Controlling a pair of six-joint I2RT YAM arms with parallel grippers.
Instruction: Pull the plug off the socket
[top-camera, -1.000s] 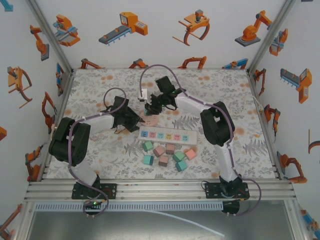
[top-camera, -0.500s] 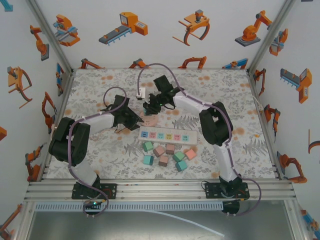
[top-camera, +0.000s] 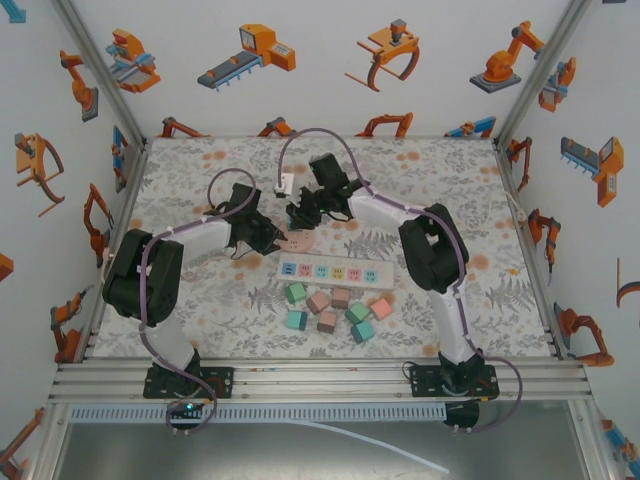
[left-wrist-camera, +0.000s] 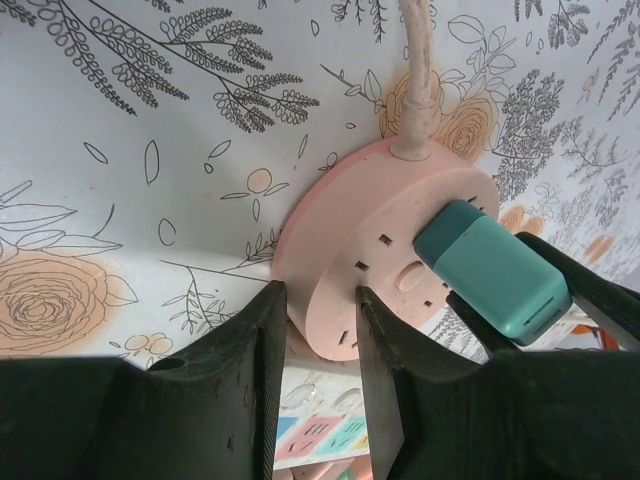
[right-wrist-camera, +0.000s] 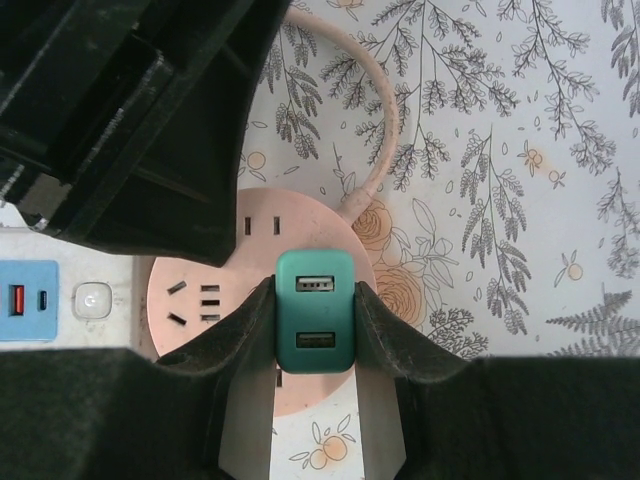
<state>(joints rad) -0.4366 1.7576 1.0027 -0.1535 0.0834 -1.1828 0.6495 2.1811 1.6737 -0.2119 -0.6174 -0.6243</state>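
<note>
Plug (right-wrist-camera: 314, 325) within right tool (right-wrist-camera: 314, 289), atop socket (right-wrist-camera: 310, 225)

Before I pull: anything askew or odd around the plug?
Nothing stands out. The teal plug sits in the round pink socket, right fingers on its sides, left fingers pinching the socket's rim.

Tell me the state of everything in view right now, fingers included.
Left fingers: shut on the rim of the pink socket.
Right fingers: shut on the teal plug.
Pink socket: lying flat, cord attached.
Teal plug: seated in the pink socket, not yet pulled out.
White power strip: lying flat, no plug in it.
Coloured blocks: loose beside the strip.
</note>
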